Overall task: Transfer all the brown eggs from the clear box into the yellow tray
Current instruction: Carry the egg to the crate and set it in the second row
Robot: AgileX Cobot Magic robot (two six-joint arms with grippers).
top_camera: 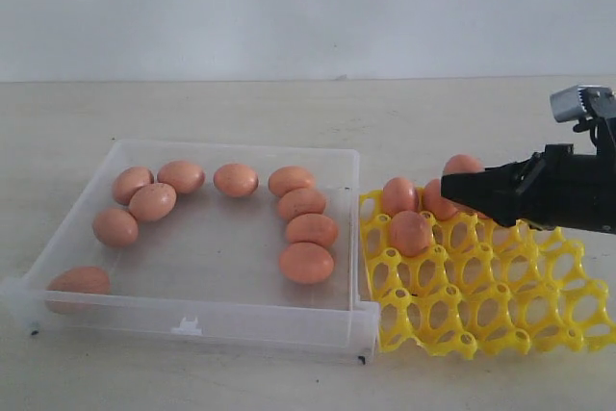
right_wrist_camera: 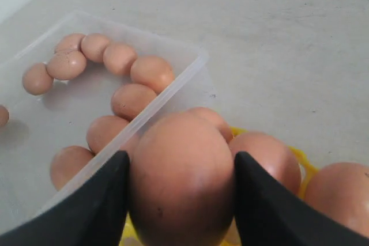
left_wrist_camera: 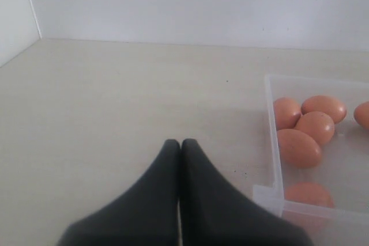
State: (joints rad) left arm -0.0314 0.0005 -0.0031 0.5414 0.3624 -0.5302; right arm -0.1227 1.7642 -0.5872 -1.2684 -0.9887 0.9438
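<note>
right gripper [top_camera: 452, 187]: closed on one egg, right of centre in the exterior view, over the upper left cups of the yellow tray [top_camera: 481, 320]
held egg [right_wrist_camera: 180, 177]: fills the lower middle of the right wrist view, pinched across its widest part between the two black fingers [right_wrist_camera: 98, 211]
left gripper [left_wrist_camera: 180, 145]: tips pressed together with nothing between them, over bare table [left_wrist_camera: 115, 96] just beside the box corner; not seen in the exterior view
clear box [top_camera: 241, 149]: left of centre in the exterior view, its right wall touching the tray
brown eggs [top_camera: 306, 263]: ten lie loose in the box, five toward its left side, one at the back, four in a column along the right wall
tray load: about three eggs sit in the upper left cups; the gripper hides part, so the count is unsure
handling: likely light, rigid, thin-shelled and smooth; apt to roll or slip, so take each across the middle with a gentle squeeze
next: probably lower into a free cup and release only once seated
risk: cracking against a neighbouring egg or a tray post
</note>
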